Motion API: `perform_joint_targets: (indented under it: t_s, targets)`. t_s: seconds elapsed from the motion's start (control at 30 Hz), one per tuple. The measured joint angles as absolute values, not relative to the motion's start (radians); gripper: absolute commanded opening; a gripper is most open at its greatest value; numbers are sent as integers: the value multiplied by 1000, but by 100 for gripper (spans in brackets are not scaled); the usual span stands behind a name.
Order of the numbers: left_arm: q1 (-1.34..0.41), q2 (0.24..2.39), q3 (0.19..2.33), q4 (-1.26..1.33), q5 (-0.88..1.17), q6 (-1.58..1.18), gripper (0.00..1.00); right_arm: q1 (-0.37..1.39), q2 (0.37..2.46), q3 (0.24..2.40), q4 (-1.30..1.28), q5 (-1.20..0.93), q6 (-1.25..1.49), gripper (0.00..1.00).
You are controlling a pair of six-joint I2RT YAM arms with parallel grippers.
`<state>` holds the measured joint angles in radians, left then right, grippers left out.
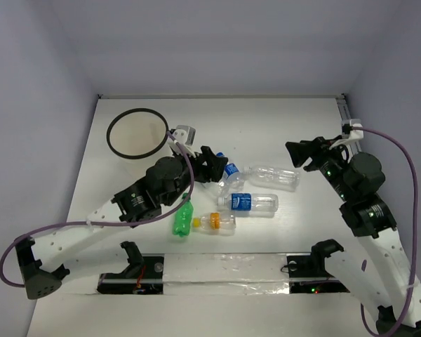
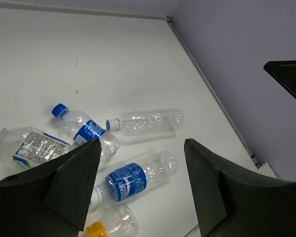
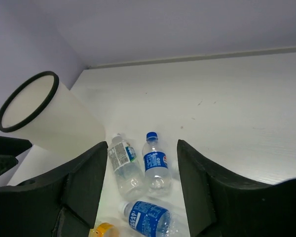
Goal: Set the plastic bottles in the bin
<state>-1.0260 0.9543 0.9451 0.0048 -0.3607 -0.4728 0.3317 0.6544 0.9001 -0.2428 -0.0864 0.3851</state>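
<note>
Six small plastic bottles lie on their sides on the white table [image 1: 281, 119]. None is seen in the white translucent cylindrical bin with the thin black rim [image 1: 109, 137], which stands at the far left, just beyond the left arm [image 1: 137, 200].

The left gripper [image 2: 141, 144] is poised, jaws wide apart, over a tight cluster. In it are a clear bottle with a blue label and cap [image 2: 84, 129], a clear bottle with a pale printed label [image 2: 34, 147] just beside it, a plain clear bottle [image 2: 145, 121] and a second blue-labelled bottle [image 2: 133, 178]. A green bottle [image 1: 183, 219] and an orange-labelled clear bottle [image 1: 217, 222] lie nearer the bases. The right gripper [image 3: 141, 145], likewise open-jawed and empty, is raised well to the right.

Trouble is judged likeliest from the crowding. A neighbour could be caught or sent rolling by a closing finger, and a thin round wall could be squeezed out of the grip. The light bin could be toppled if brushed by the arm during the carry.
</note>
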Motion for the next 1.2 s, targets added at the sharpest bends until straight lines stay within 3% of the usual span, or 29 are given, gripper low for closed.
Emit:
perform_joint_targets:
  t_s: [0.07, 0.1, 0.13, 0.23, 0.3, 0.4, 0.57, 0.67, 0.7, 0.73, 0.8, 0.83, 0.93, 1.03, 1.2]
  targets:
    - [-1026, 966, 945, -2, -368, -488, 61, 332, 651, 899, -250, -86, 379, 39]
    - [-1026, 970, 945, -6, -371, -497, 53, 332, 649, 896, -249, -87, 380, 30]
    - [-1026, 974, 945, -10, -376, -508, 48, 332, 648, 892, -248, -88, 380, 14]
    - [-1026, 984, 945, -23, -398, -543, 27, 332, 646, 879, -250, -93, 383, 0]
    - [-1026, 996, 945, -36, -425, -570, 12, 332, 648, 875, -248, -97, 384, 0]
    - [-1013, 1046, 945, -59, -455, -612, 0, 332, 648, 865, -245, -106, 387, 0]
    - [-904, 1187, 945, -79, -402, -674, 0, 332, 656, 841, -219, -133, 393, 0]
    - [-830, 1243, 926, -81, -390, -708, 25, 332, 657, 816, -209, -140, 397, 9]
    - [-817, 1254, 921, -87, -393, -717, 40, 332, 657, 808, -208, -142, 399, 14]
    - [-805, 1266, 917, -93, -396, -724, 49, 332, 657, 802, -208, -147, 400, 26]
    - [-792, 1283, 909, -99, -402, -748, 66, 332, 659, 792, -206, -159, 403, 39]
    - [-786, 1290, 907, -102, -405, -755, 68, 332, 659, 786, -199, -169, 407, 51]
    - [-767, 1324, 903, -102, -411, -785, 81, 332, 662, 766, -178, -200, 412, 64]
    - [-758, 1381, 906, -106, -422, -807, 88, 332, 669, 748, -165, -229, 415, 67]
    - [-757, 1510, 945, -159, -435, -842, 91, 332, 682, 736, -155, -276, 416, 72]
